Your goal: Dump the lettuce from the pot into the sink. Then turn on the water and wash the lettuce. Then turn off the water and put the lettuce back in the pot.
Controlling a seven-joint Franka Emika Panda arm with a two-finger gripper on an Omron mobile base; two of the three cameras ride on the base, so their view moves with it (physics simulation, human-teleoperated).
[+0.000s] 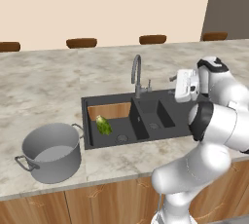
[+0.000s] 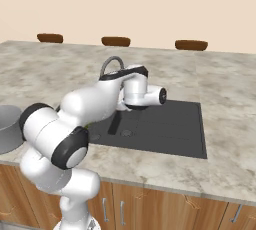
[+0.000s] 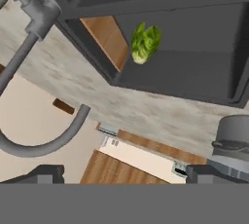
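The small crinkled green lettuce (image 1: 103, 124) is lying in the left basin of the dark charcoal double sink (image 1: 168, 131). The two-finger gripper (image 3: 124, 172) is hovering above, tips spread wide and holding nothing, while the empty round grey metal pot (image 1: 48, 152) is sitting on the counter left of the sink.

Base views flanking the sink (image 1: 112, 140); hand view perhaps inverted.

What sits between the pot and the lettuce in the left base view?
In the left base view, a strip of bare marble counter and the sink's dark left rim separate the pot from the lettuce, which lies in the left basin.
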